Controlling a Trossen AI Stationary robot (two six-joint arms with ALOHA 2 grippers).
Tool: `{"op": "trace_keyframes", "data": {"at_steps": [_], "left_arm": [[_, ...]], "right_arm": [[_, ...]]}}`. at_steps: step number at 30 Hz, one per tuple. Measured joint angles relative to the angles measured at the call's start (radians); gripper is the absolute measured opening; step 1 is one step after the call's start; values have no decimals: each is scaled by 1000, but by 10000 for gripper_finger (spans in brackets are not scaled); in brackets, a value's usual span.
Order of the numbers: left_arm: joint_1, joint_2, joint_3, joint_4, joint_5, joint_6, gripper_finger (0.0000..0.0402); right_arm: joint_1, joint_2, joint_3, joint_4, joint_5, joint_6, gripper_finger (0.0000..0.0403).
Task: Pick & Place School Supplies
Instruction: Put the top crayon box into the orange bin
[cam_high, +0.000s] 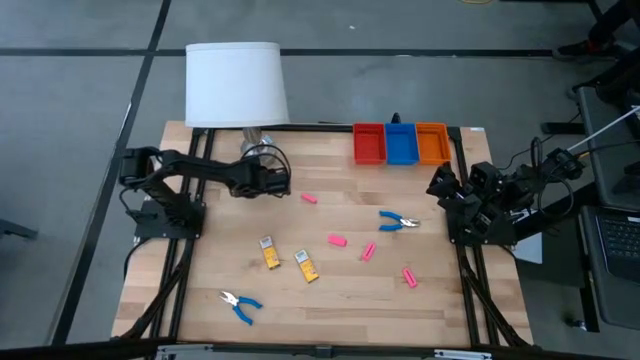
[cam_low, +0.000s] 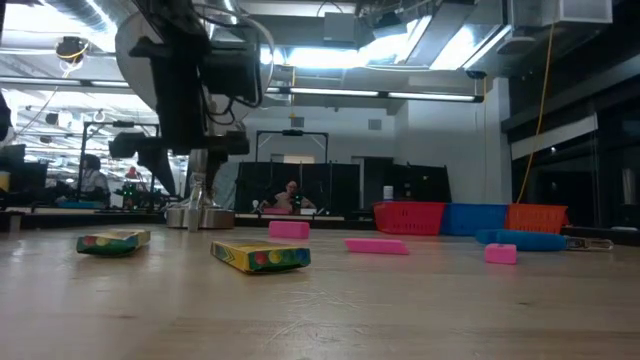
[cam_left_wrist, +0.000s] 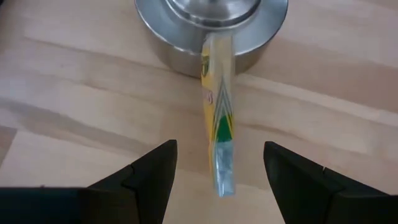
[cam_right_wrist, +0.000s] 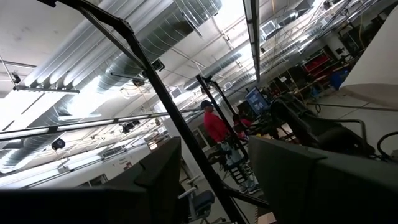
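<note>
My left gripper (cam_high: 268, 172) is open beside the lamp's round metal base (cam_left_wrist: 211, 31), pointing steeply down. In the left wrist view a thin yellow box (cam_left_wrist: 219, 118) shows edge-on between its fingers, touching neither. Its far end reaches the base; what it rests on, I cannot tell. Two yellow boxes (cam_high: 268, 252) (cam_high: 306, 264), several pink erasers (cam_high: 337, 240) and two blue-handled pliers (cam_high: 398, 221) (cam_high: 240, 305) lie flat on the table. At the table's right edge my right gripper (cam_right_wrist: 214, 149) waits, raised and open, with nothing between its fingers.
The white-shaded lamp (cam_high: 235, 85) stands at the far left, right by my left arm. Red (cam_high: 369, 142), blue (cam_high: 401, 142) and orange (cam_high: 432, 142) trays sit in a row at the far edge. People show in the room behind the table.
</note>
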Motion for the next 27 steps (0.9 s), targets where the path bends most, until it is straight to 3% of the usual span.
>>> {"op": "trace_keyframes", "data": {"at_steps": [12,16,22,27], "left_arm": [[38,76,0,40,28,-6,219],[44,94,0,40,18,-37,166],[33,84,0,43,1,-39,31],[-74,-14,0,74,47,21,27]], "right_arm": [[0,0,0,0,18,5,192],[0,0,0,0,18,8,192],[0,0,0,1,26,12,192],[0,4,0,11,26,28,192]]}}
